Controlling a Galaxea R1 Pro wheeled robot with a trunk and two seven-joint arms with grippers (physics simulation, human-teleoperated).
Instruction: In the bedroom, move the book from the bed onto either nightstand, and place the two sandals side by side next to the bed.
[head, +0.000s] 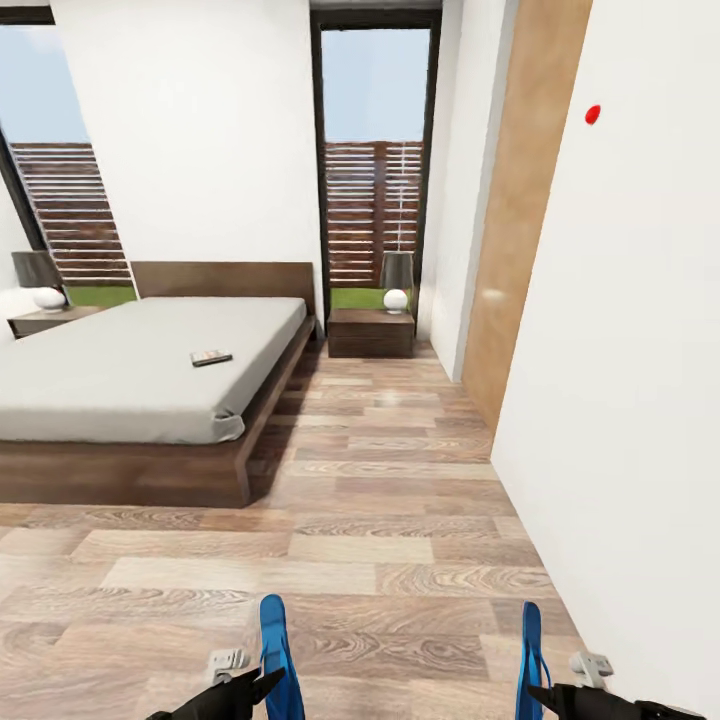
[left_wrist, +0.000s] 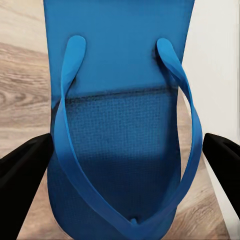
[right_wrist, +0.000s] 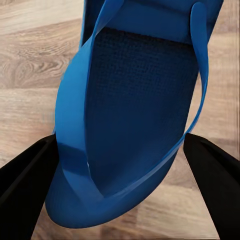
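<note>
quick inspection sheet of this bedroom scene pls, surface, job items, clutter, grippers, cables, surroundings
surface: wood-plank floor.
job's things: book lies on the bed; nightstand beside the bed's far side; one sandal in the left gripper, the other sandal in the right gripper.
clutter: nothing seen.
grippers: each shut on a sandal.
cables: nothing seen.
surroundings: white walls, tall window, lamp on the nightstand.

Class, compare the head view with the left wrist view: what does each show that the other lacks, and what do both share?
Head view alone: the bed with the book on it, two nightstands, the window. Left wrist view alone: the thong straps of the left sandal close up, with black fingers either side. Both: that blue sandal, held by the left gripper, and plank floor.
</note>
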